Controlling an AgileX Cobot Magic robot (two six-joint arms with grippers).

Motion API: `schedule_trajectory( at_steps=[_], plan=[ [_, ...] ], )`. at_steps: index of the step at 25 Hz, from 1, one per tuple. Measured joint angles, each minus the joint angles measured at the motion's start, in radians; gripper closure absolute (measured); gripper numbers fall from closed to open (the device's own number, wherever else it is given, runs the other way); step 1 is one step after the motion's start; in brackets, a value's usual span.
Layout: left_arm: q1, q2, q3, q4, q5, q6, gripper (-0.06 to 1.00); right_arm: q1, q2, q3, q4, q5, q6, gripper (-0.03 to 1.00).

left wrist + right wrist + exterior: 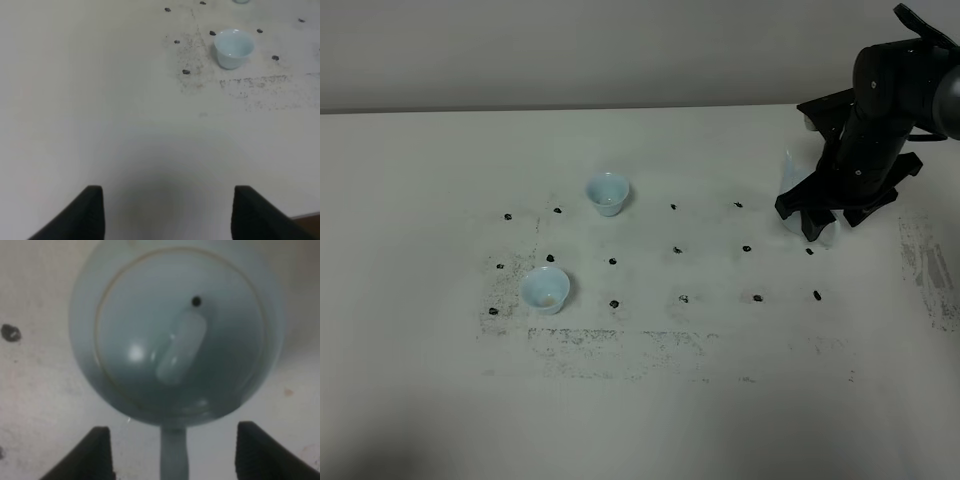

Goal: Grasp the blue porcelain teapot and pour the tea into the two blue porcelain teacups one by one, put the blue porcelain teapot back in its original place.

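Note:
The blue porcelain teapot [175, 335] fills the right wrist view from above, with its lid, knob and vent hole showing. Its loop handle [173, 457] lies between the fingertips [100, 452] of my right gripper [172, 452], which is open and not touching it. From the high camera the right gripper [817, 215] and arm cover most of the pot [788, 172] at the table's right. The two blue porcelain teacups [608, 193] [545, 289] stand upright left of centre. My left gripper [167, 212] is open and empty above bare table, with the near cup [233, 47] far ahead. No tea shows.
Small black marks [681, 249] dot the white table [650, 410] in a grid, with dark scuffs [620, 340] along the front of it. The far table edge meets a pale wall [570, 50]. The left arm does not appear in the high view.

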Motion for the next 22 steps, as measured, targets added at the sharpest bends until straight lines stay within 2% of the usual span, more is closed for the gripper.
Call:
schedule_trajectory(
  at_steps=[22],
  plan=[
    [0.000,0.000,0.000,0.000,0.000,0.000,0.38,-0.002,0.008,0.000,-0.014,-0.029,0.012,0.41]
  ],
)
